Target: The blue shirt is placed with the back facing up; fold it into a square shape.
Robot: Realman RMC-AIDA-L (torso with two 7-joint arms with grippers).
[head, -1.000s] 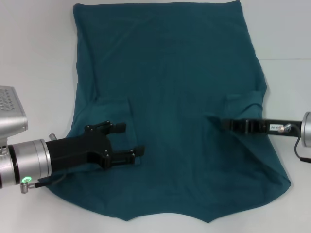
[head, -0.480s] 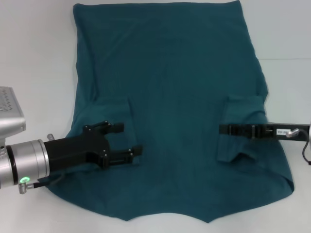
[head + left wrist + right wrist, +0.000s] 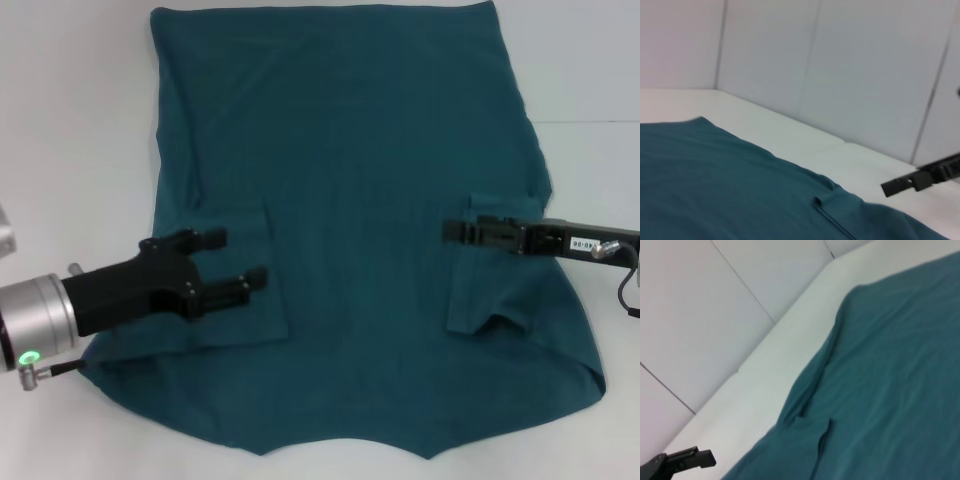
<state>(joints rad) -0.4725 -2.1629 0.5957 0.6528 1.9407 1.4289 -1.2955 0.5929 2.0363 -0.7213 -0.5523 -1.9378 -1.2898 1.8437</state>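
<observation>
Teal knit blue shirt (image 3: 350,230) is laid flat across the table (image 3: 70,120), sleeves folded inward at 8 and 4 o'clock. Left gripper (image 3: 228,262) is held spread and empty over the 8 o'clock sleeve; right gripper (image 3: 458,232), edge-on, cannot be judged. Either sleeve fold may be snagged and dragged open by a low-passing finger.

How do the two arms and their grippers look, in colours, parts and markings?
Both grippers are matte black. The left gripper has two forked fingers on a silver cylindrical wrist with a green light and a thin cable. The right gripper appears as a slim black bar carrying a small white label, with a silver fitting and a dark cable behind.
</observation>
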